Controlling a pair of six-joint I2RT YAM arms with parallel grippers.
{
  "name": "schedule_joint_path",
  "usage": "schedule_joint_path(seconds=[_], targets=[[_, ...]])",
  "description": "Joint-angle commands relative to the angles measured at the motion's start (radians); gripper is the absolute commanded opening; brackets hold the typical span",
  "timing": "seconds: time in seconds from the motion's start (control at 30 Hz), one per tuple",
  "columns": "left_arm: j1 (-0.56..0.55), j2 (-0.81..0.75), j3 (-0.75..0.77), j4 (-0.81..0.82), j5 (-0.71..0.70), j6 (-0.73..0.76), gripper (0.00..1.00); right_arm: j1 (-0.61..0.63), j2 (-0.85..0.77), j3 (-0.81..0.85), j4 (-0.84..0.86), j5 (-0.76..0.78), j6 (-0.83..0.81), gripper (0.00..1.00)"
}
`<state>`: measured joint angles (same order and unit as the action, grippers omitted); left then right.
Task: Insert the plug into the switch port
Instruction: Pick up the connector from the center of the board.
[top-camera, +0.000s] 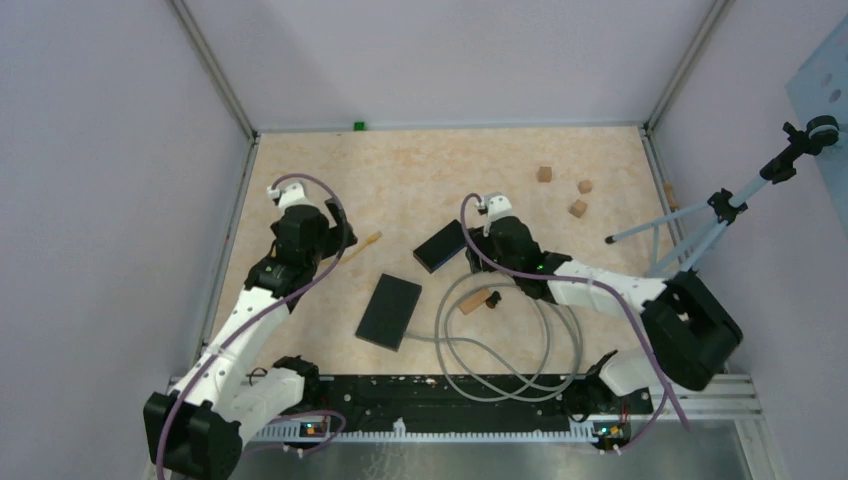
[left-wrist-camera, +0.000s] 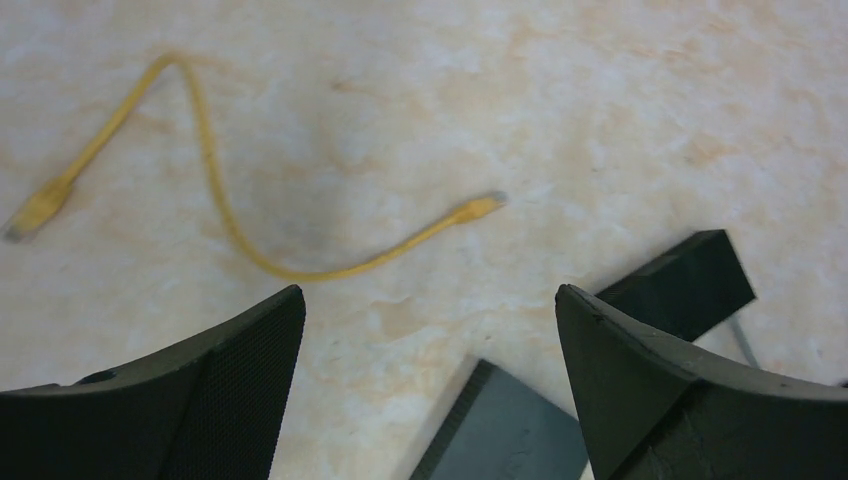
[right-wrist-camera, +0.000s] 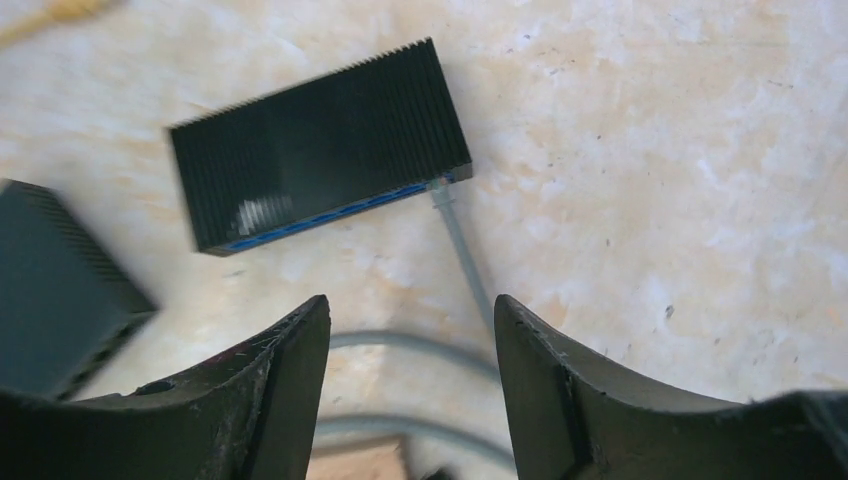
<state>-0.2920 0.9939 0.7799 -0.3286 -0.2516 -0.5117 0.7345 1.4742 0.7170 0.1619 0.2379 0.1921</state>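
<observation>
Right gripper (right-wrist-camera: 410, 305): jaws partly apart, nothing between them. Just beyond it lies the black network switch (right-wrist-camera: 320, 150). The plug (right-wrist-camera: 441, 186) of the grey cable (right-wrist-camera: 468, 270) appears seated in its end port. Left gripper (left-wrist-camera: 430, 295): spread wide, empty, above a yellow patch cable (left-wrist-camera: 220, 200).

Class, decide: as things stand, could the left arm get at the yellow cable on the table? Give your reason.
Probably yes. The left gripper is open, and the yellow cable lies on bare tabletop just ahead of it, with nothing between them.
</observation>
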Motion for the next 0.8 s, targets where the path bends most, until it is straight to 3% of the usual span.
schedule_joint_path(seconds=[0.0, 0.13, 0.27, 0.53, 0.77], targets=[[0.025, -0.089, -0.064, -0.162, -0.185, -0.121, 0.99, 0.000, -0.204, -0.001, -0.150, -0.078, 0.268, 0.60], [0.056, -0.068, -0.104, -0.119, -0.228, -0.149, 0.99, 0.036, -0.325, -0.046, -0.194, -0.093, 0.352, 0.60], [0.096, 0.053, -0.110, 0.009, -0.212, -0.101, 0.98, 0.078, -0.414, -0.064, -0.256, -0.083, 0.382, 0.60], [0.155, 0.235, -0.113, 0.252, -0.272, -0.082, 0.79, 0.094, -0.579, -0.070, -0.354, -0.050, 0.389, 0.58], [0.164, 0.331, -0.120, 0.315, -0.333, -0.072, 0.71, 0.094, -0.663, -0.063, -0.426, -0.037, 0.370, 0.57]])
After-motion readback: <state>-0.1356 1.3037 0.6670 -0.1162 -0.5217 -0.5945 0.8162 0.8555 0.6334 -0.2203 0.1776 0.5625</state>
